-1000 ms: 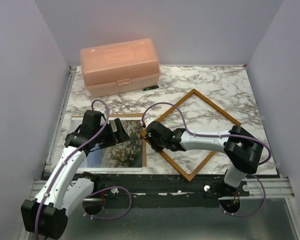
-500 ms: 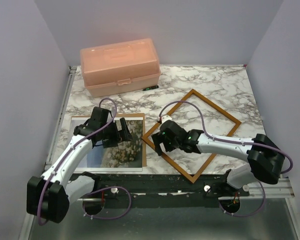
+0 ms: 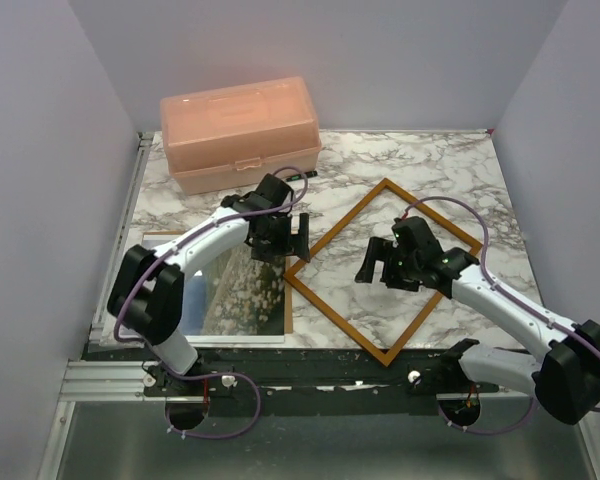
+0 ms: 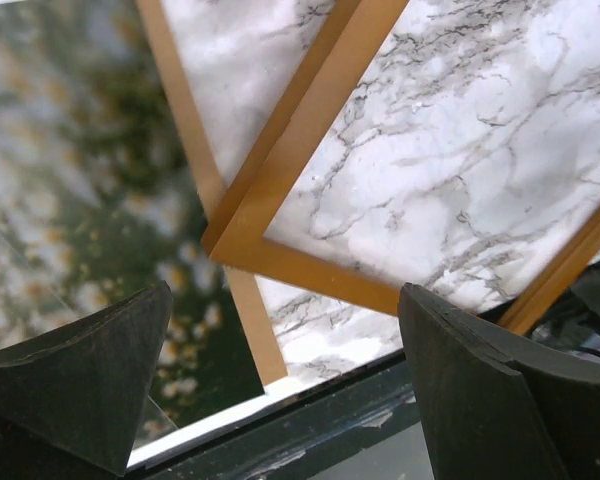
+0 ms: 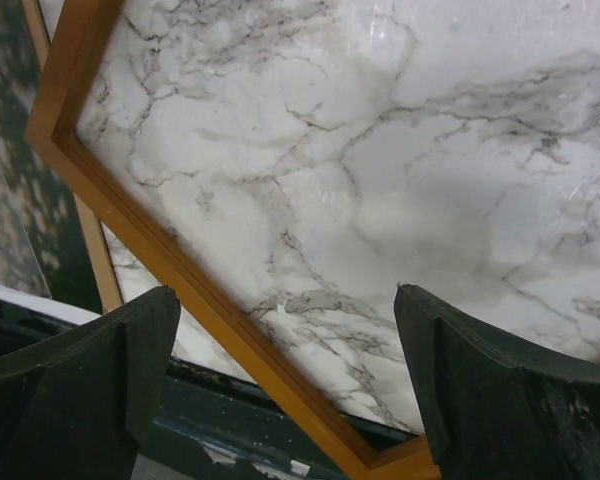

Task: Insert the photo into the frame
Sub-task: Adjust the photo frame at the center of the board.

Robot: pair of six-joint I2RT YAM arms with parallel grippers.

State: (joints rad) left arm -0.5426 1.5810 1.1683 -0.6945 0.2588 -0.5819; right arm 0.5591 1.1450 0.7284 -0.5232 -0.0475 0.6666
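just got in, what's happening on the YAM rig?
Nothing is gripped. The left end effector hangs open over the left corner of the frame, next to the photo, which lies flat outside the frame. The right end effector hangs open over the bare table inside the frame. The photo is not yet in.

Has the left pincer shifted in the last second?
Yes. In the top view the left pincer has swung rightward and toward the pink box, from over the photo to the left corner of the frame.
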